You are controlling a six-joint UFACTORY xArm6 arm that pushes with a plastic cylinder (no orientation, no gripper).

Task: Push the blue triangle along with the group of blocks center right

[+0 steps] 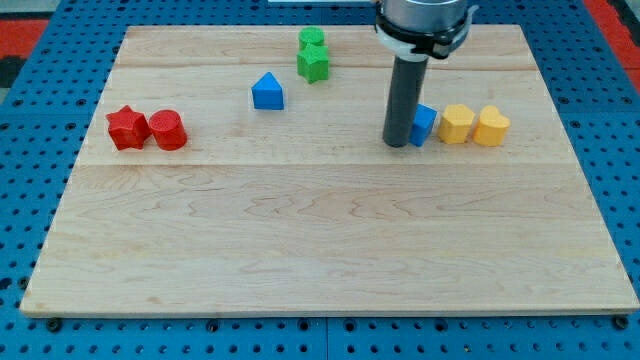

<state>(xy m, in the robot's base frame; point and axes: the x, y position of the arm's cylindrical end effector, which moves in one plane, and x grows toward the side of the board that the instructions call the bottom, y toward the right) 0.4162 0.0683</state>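
The blue triangle (267,92) lies left of the board's centre, toward the view's top. At centre right a blue block (424,124), partly hidden by the rod, sits in a row with a yellow hexagon-like block (457,124) and a yellow heart-like block (491,127). My tip (397,144) rests on the board touching or just beside the blue block's left side, well to the right of the blue triangle.
Two green blocks (313,53) sit near the top centre, one above the other. A red star-like block (127,128) and a red cylinder (168,130) lie at the left. The wooden board (330,250) lies on a blue pegboard.
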